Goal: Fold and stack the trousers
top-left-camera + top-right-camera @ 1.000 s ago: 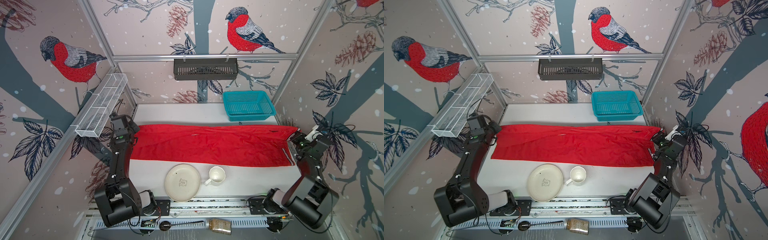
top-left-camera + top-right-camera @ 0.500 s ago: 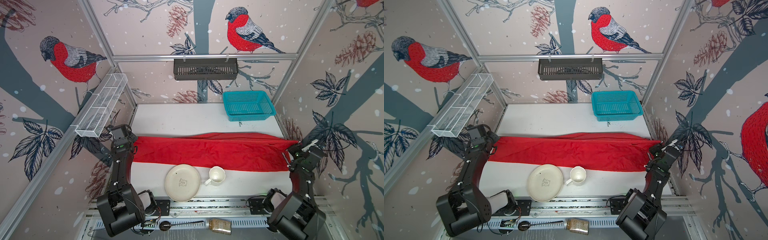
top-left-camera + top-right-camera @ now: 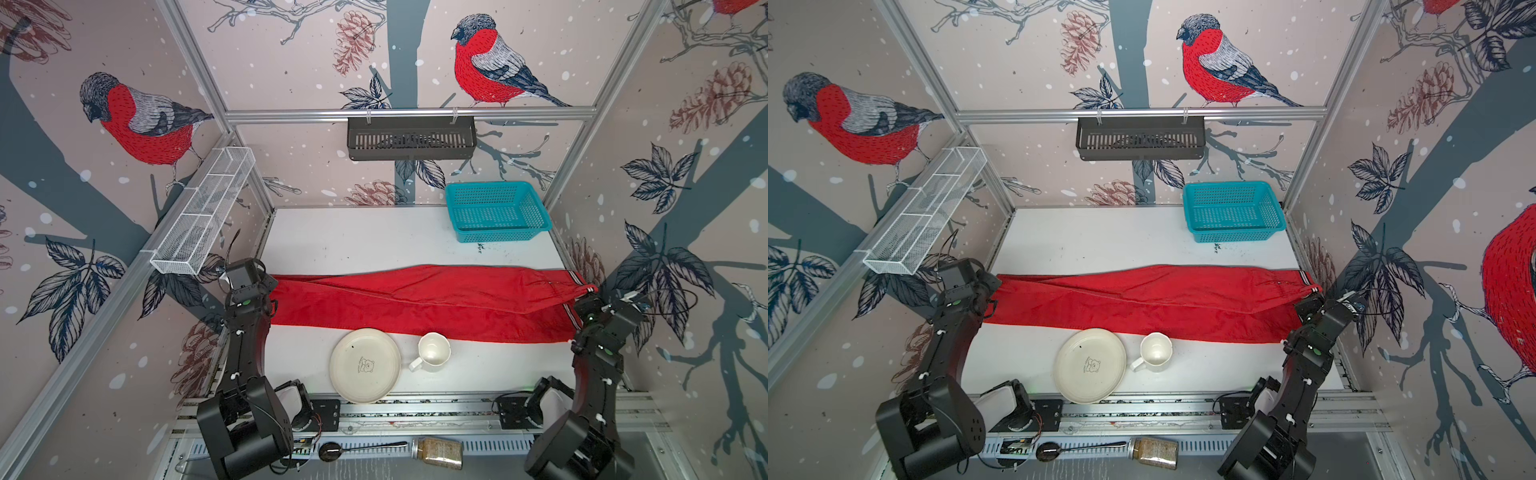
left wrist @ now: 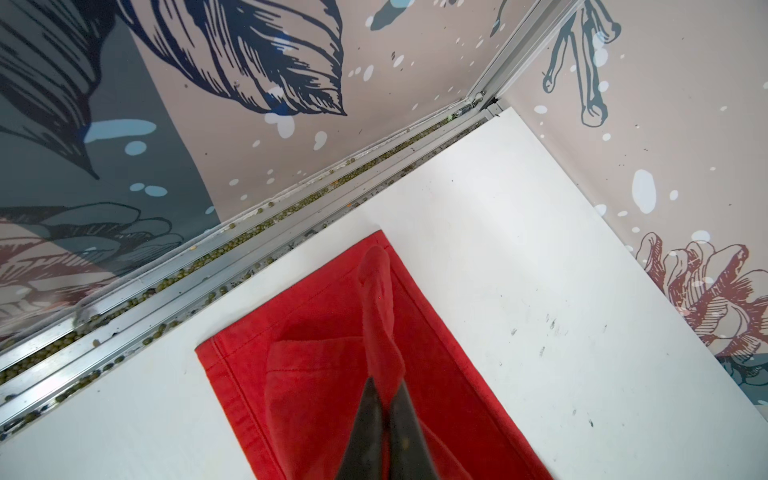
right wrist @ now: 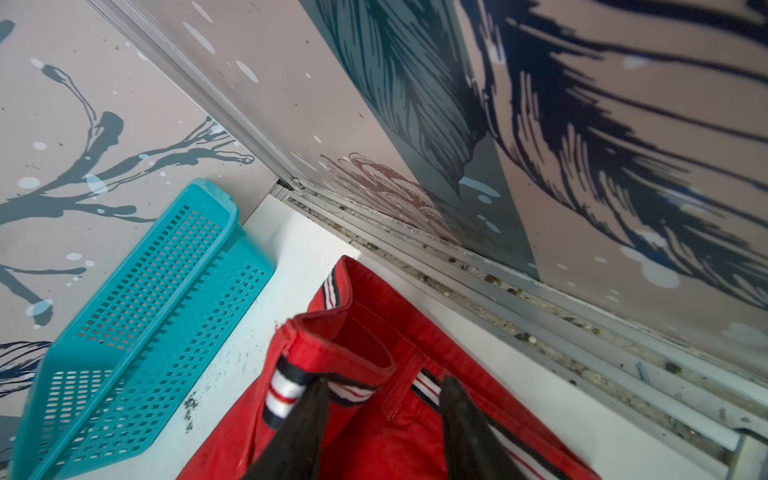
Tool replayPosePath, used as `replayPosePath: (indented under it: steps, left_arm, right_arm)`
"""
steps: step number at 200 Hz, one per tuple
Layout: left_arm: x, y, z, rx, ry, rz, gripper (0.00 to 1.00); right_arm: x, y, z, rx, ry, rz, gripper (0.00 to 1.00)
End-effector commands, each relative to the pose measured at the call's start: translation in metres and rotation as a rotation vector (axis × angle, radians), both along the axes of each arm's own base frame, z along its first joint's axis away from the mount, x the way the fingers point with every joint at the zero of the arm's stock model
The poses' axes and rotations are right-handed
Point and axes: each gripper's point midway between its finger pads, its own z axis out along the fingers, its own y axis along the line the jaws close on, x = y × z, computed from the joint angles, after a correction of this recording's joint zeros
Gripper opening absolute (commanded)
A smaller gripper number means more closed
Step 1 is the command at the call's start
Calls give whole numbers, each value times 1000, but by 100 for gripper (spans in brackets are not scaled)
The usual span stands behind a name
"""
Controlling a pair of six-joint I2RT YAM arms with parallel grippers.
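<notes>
Bright red thin-fabric trousers (image 3: 415,303) lie folded lengthwise as one long strip across the white table (image 3: 353,237). They sit in front of the teal perforated plastic basket (image 3: 496,233) and clear of it. The waist end is the end nearer the basket, the leg end the one farther off. At the leg end the left hand (image 4: 384,395) has its fingers pressed together, pinching a raised fold of the red cloth. At the waist end the right hand (image 5: 382,399) has its fingers spread, with nothing clamped. The waistband corner stands up just past the tips, and the white, red and dark striped ribbed band (image 5: 286,388) lies against one finger (image 5: 299,415). A round cream plate (image 3: 365,365) and a cream mug (image 3: 434,351) sit side by side across the trousers from the basket, right at the cloth's edge; whether they touch it cannot be told.
</notes>
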Motion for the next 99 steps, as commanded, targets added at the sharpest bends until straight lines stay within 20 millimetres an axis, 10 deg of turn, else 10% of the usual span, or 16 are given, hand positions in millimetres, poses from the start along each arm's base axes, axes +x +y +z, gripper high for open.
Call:
replayPosePath:
  steps: [1, 47, 99]
  left_arm:
    - [12, 3, 20, 12, -88, -3, 0]
    - [2, 11, 30, 71, -103, 43, 1]
    - [-2, 9, 61, 129, -158, 25, 51]
  right_arm:
    - [-7, 0, 11, 15, -41, -63, 54]
    - [-37, -5, 66, -77, -104, -203, 63]
    - [4, 46, 58, 21, -94, 101, 67]
